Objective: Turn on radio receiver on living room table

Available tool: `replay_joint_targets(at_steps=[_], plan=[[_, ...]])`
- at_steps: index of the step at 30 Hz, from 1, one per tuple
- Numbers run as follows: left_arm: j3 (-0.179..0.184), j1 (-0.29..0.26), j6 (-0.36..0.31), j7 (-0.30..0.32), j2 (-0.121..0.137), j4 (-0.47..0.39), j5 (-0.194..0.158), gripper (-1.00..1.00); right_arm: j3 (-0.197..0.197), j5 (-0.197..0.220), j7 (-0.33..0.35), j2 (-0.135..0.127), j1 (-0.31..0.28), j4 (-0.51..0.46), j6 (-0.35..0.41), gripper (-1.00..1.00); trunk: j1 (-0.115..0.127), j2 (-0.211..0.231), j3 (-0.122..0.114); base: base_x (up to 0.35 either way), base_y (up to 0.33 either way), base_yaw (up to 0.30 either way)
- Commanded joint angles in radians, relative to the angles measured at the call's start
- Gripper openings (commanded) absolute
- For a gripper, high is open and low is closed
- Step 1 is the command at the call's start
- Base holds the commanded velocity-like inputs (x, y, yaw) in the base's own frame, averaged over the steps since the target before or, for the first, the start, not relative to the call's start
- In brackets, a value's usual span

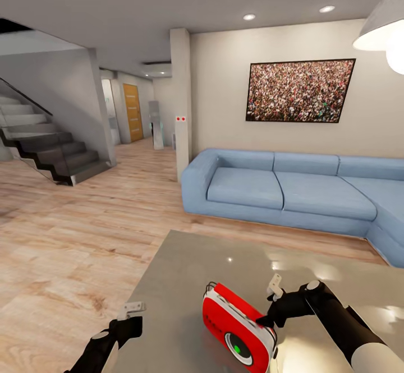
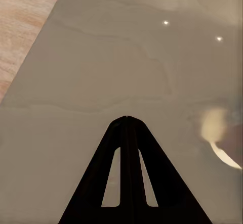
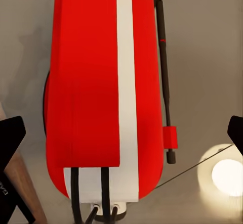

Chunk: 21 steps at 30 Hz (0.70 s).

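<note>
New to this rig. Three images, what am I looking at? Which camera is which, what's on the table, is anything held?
It's a simulated wheeled robot with two arms. The wide image comes from its head camera, looking over a grey table towards a blue sofa. The other two come from cameras on each wrist. A red radio stands on the table; its dial centre shows green. The left claw is shut, hovering over bare tabletop. The right claw is open, with its fingers on either side of the radio, which the right wrist view shows from close up. Whether the fingers touch it, I cannot tell.
</note>
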State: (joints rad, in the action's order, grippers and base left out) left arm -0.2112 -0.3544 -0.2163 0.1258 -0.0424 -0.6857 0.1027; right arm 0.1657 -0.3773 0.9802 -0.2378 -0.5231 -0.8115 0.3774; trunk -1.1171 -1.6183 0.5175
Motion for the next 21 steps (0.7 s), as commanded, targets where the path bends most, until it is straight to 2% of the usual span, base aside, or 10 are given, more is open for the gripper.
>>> replay_joint_targets(at_steps=[1,21], plan=[[0.0,0.0,0.0,0.0,0.0,0.0,0.0,-1.0,0.0,0.0,0.0,0.0,0.0,0.0,0.0,1.0,0.004,0.007,-0.003,0.0,0.0,0.0],[0.0,0.0,0.0,0.0,0.004,0.0,0.0,-1.0,0.0,0.0,-0.001,0.0,0.0,0.0,0.0,1.0,0.081,0.147,-0.066,0.0,0.0,0.0]])
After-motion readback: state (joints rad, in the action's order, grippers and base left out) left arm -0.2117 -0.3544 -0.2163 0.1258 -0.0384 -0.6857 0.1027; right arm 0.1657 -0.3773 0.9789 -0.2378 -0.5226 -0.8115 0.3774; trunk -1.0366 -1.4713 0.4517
